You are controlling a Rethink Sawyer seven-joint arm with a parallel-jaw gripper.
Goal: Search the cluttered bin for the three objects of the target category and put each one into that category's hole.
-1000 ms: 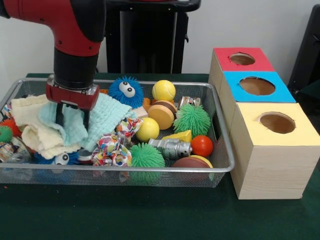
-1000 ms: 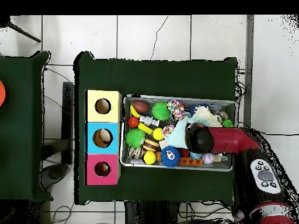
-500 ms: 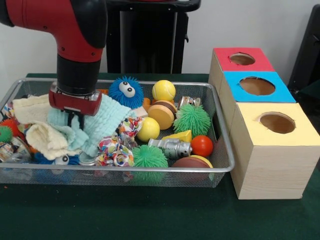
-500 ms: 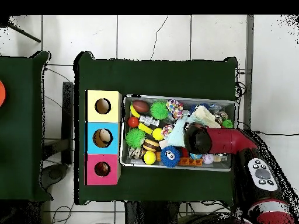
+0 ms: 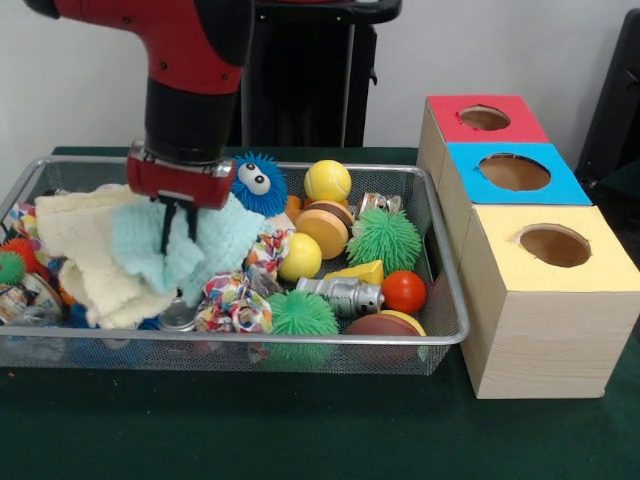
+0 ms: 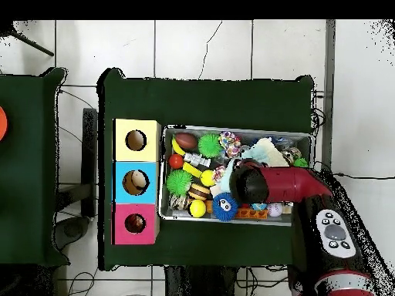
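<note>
Your gripper (image 5: 178, 228) hangs over the left half of the wire bin (image 5: 440, 300), its dark fingers (image 5: 191, 226) drawn close together and pinched on a pale aqua cloth (image 5: 205, 248), which is lifted and drapes down around them. The cloth is a waffle-textured towel, bunched at the pinch and spreading to both sides, and it sits in the bin's left half, against a cream cloth (image 5: 85, 250) that folds beside and under it. Just right of the red gripper housing you see a blue fuzzy toy with googly eyes (image 5: 255, 180), partly hidden by the arm. Below the aqua cloth lie a multicoloured patterned cloth (image 5: 232, 300) and a green spiky ball (image 5: 294, 312). Further right sit a yellow ball (image 5: 298, 257), a tan disc (image 5: 323, 231), a second green spiky ball (image 5: 385, 238), a silver metal piece (image 5: 340, 296) and an orange ball (image 5: 404, 291). A yellow tennis-like ball (image 5: 327, 181) rests near the far rim. Beside the bin stands a wooden box with a red hole (image 5: 485, 118), a blue hole (image 5: 514, 171) and a yellow hole (image 5: 554, 245). From overhead, the arm (image 6: 281, 183) covers part of the bin's right half.
</note>
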